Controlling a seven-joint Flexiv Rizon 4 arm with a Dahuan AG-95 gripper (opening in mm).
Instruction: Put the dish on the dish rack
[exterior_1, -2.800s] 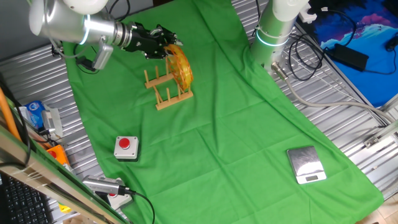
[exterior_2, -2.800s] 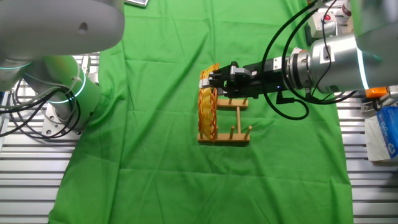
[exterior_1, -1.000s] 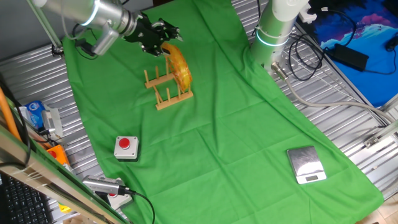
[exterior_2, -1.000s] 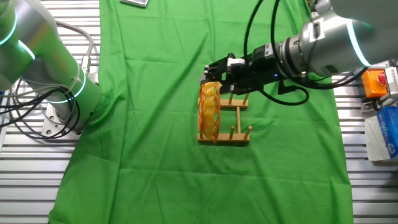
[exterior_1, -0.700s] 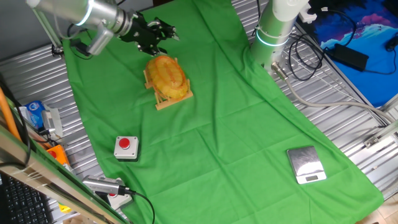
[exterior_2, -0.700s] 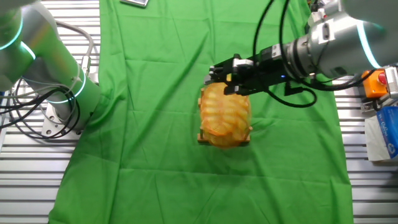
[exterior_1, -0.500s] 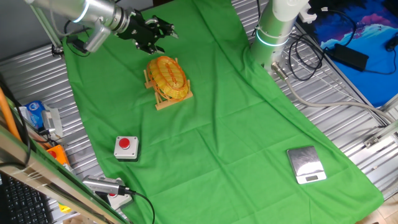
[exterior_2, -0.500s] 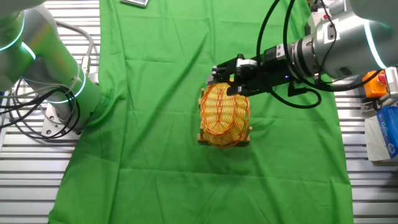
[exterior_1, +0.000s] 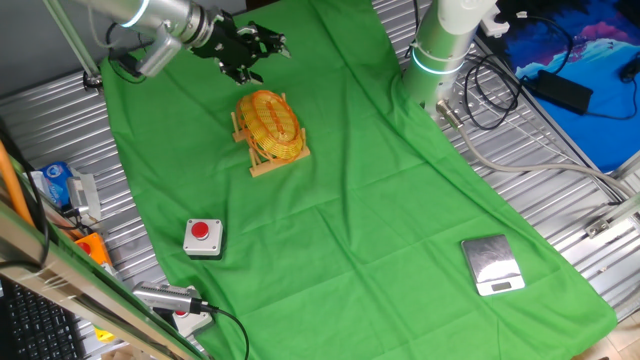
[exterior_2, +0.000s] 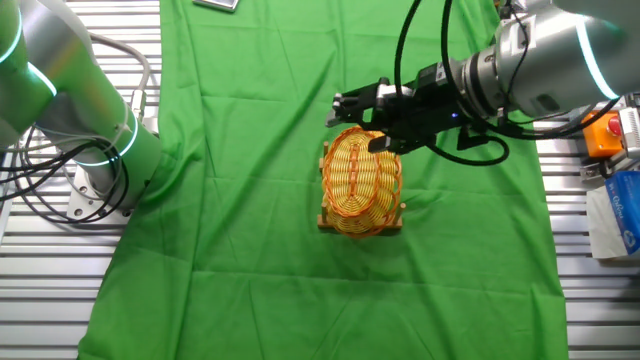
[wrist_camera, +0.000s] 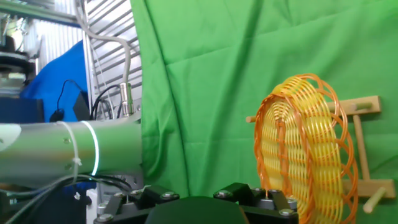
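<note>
The dish (exterior_1: 270, 122) is a yellow woven wicker basket-plate with orange-red streaks. It lies face down and tilted across the pegs of the dish rack (exterior_1: 262, 165), a small light wooden rack on the green cloth. In the other fixed view the dish (exterior_2: 362, 182) covers most of the rack (exterior_2: 327, 222). My gripper (exterior_1: 257, 48) is open and empty, just beyond the dish's far edge and apart from it; it also shows in the other fixed view (exterior_2: 362, 118). In the hand view the dish (wrist_camera: 301, 146) and rack (wrist_camera: 364, 149) sit at the right, ahead of the gripper body.
A red push button box (exterior_1: 203, 236) and a silver scale (exterior_1: 492, 265) sit on the green cloth nearer the front. A second arm's base (exterior_1: 440, 45) stands at the far edge. A blue carton (exterior_2: 620, 210) and cables lie off the cloth.
The dish stood on edge in the rack with my gripper shut on it. My gripper let go and drew back and up; the dish tipped over and now lies across the pegs.
</note>
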